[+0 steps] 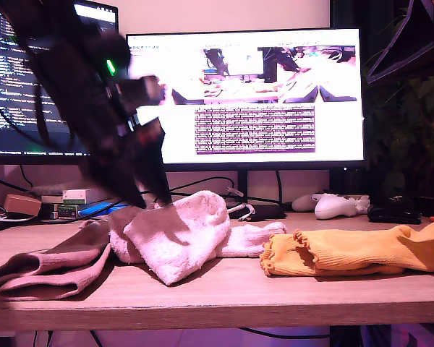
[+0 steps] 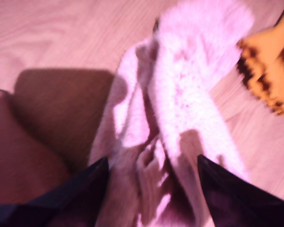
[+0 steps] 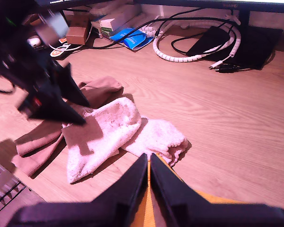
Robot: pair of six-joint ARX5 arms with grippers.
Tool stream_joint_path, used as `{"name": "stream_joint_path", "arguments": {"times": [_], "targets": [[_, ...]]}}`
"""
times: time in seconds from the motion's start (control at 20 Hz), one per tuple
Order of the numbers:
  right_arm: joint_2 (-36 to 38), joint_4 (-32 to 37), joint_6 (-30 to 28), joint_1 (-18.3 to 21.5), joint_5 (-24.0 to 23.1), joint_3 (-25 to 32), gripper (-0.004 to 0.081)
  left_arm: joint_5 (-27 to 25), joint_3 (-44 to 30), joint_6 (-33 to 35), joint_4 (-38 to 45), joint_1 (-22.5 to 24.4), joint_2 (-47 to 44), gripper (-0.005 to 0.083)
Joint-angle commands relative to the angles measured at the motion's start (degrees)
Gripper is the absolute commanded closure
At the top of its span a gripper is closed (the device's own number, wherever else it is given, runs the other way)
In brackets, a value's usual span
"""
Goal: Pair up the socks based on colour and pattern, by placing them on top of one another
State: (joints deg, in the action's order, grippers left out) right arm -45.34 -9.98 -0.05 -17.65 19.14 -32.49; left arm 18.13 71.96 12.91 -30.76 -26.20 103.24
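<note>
Two fluffy white socks (image 1: 181,235) lie overlapping near the table's middle, partly over two brown-mauve socks (image 1: 50,267) at the exterior view's left. Two orange-yellow frilly socks (image 1: 347,249) lie stacked at the exterior view's right. My first gripper (image 2: 151,163) is open and blurred, low over the white socks (image 2: 194,94), one finger on each side of the fabric; the exterior view shows it (image 1: 141,195) at their edge. My second gripper (image 3: 149,158) is shut with nothing in it, above the orange socks (image 3: 148,213). It looks toward the white socks (image 3: 104,137) and the first gripper (image 3: 71,111).
A white game controller (image 1: 336,206) and a dark mouse (image 1: 394,211) lie at the back right of the exterior view. Two monitors (image 1: 246,94) stand behind the table. Cables (image 3: 180,47), small boxes (image 3: 116,19) and a black pad (image 3: 241,40) crowd the back edge.
</note>
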Motion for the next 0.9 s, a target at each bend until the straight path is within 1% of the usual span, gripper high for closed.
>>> {"name": "stream_joint_path", "arguments": {"times": [0.0, 0.15, 0.2, 0.25, 0.3, 0.4, 0.45, 0.5, 0.55, 0.6, 0.7, 0.75, 0.85], "targets": [[-0.3, 0.6, -0.2, 0.0, 0.3, 0.3, 0.0783, -0.2, -0.8, 0.7, 1.1, -0.7, 0.4, 0.0225], [-0.3, 0.7, -0.2, 0.0, 0.3, 0.3, 0.0783, -3.0, -0.8, 0.9, 2.6, -0.9, 2.8, 0.0225], [-0.3, 0.9, -0.2, 0.0, 0.3, 0.3, 0.0783, -3.1, -0.8, 1.0, 2.6, -0.9, 3.7, 0.0230], [-0.3, 1.1, -0.3, 0.0, 0.3, 0.3, 0.0783, -2.9, -0.8, 1.0, 2.6, -0.9, 4.7, 0.0266], [-0.3, 1.2, -0.3, 0.0, 0.2, 0.3, 0.0783, -2.8, -0.8, 1.0, 2.4, -0.9, 5.4, 0.0337], [-0.3, 1.3, -0.4, 0.0, 0.3, 0.3, 0.0783, -2.7, -0.8, 1.0, 3.1, -1.2, 6.2, 0.0574], [-0.3, 1.3, -0.4, 0.0, 0.3, 0.3, 0.0783, -2.4, -0.8, 1.0, 4.0, -1.4, 6.4, 0.0681], [-0.3, 1.3, -0.4, 0.0, 0.3, 0.3, 0.0783, -1.5, -0.7, 1.0, 5.0, -1.5, 6.4, 0.0768], [-0.3, 1.3, -0.4, 0.0, 0.3, 0.3, 0.0783, -0.7, -0.5, 0.4, 6.6, -1.6, 6.4, 0.0795], [-0.3, 1.3, -0.4, 0.0, 0.3, 0.3, 0.0783, -0.6, -0.1, -0.4, 8.0, -1.7, 6.4, 0.0794], [-0.3, 1.3, -0.4, 0.0, 0.2, 0.3, 0.0783, -0.6, 0.7, -7.4, 11.4, -2.0, 6.4, 0.0794], [-0.3, 1.3, -0.4, 0.0, 0.2, 0.3, 0.0783, -0.5, 1.0, -8.7, 12.5, -2.0, 6.4, 0.0794], [-0.3, 1.4, -0.4, 0.0, 0.2, 0.3, 0.0783, -0.4, 1.3, -16.8, 15.0, -2.0, 6.7, 0.0794]]}}
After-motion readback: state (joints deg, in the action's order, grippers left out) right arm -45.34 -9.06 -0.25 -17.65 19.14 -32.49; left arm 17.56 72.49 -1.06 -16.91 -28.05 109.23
